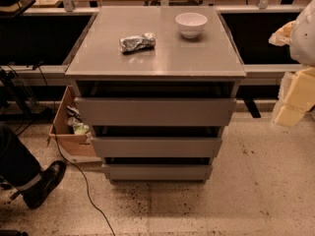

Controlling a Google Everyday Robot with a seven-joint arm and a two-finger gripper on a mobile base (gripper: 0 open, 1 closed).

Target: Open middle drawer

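Observation:
A grey cabinet point(155, 58) stands in the middle of the camera view with three flat, handle-less drawer fronts stacked one above another. The middle drawer point(156, 146) is the mid-sized front, between the taller top front point(155, 112) and the narrowest bottom front point(157, 172). Its front sits in line with the others, with a dark gap above it. My gripper point(293, 102), a cream-coloured part of the arm, is at the right edge of the view, well to the right of the cabinet and apart from it.
A white bowl point(191, 23) and a crumpled foil bag point(137, 42) lie on the cabinet top. A cardboard box point(69, 132) with litter stands left of the cabinet. A person's black shoe point(44, 183) and a cable point(81, 181) are on the speckled floor at lower left.

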